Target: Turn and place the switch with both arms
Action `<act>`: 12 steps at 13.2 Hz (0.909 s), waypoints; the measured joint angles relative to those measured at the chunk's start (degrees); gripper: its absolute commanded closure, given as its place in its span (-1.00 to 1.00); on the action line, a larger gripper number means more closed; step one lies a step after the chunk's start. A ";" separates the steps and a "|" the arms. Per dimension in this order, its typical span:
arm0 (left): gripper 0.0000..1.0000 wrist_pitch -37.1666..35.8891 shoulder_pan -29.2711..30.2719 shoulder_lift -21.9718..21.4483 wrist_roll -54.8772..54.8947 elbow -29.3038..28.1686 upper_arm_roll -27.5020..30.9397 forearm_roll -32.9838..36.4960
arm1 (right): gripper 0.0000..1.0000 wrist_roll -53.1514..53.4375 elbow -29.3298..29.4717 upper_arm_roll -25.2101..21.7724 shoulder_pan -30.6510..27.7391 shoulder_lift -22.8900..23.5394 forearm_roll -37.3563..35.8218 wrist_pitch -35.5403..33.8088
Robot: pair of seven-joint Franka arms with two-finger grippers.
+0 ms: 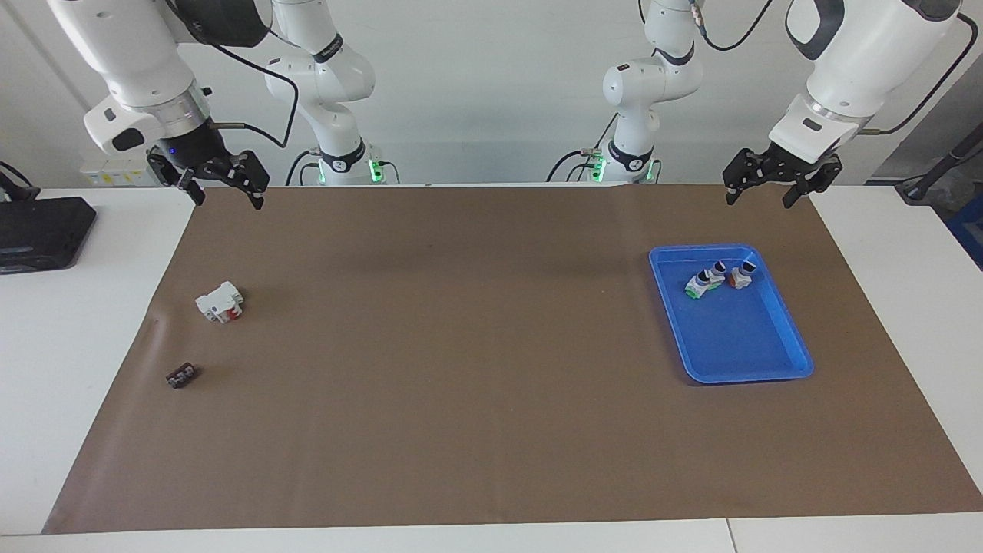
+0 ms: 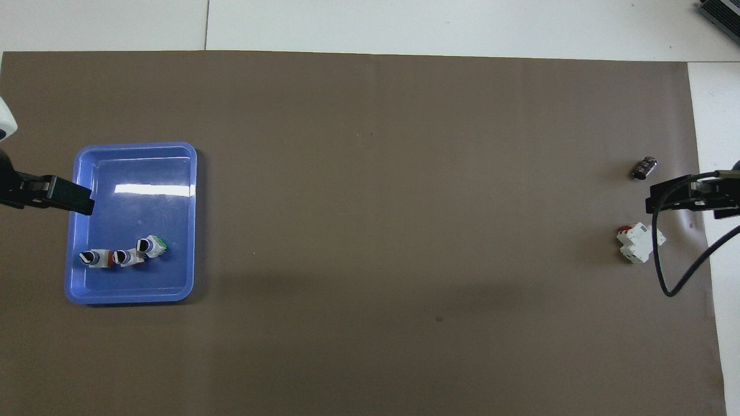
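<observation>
brown mat (image 1: 461, 346) open mid-table, blue tray (image 1: 768, 369) and white block (image 1: 220, 302) at ends

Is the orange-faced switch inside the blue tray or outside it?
Inside. The switch lies on the blue tray floor, beside a green-faced one; no gripper holds it.

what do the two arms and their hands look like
Both arms are glossy white with rounded joints and dark grey caps. Each wrist ends in a silver ring carrying a black two-finger hand: the left hand and the right hand. Black cables loop along both arms, black bands with lettering ring some joints, and green lights glow at both bases.
</observation>
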 measured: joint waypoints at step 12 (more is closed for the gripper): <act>-1.00 3.84 -1.23 -0.12 0.11 -1.27 -0.33 0.00 | -1.00 0.00 0.00 0.04 0.01 -0.03 0.00 -0.03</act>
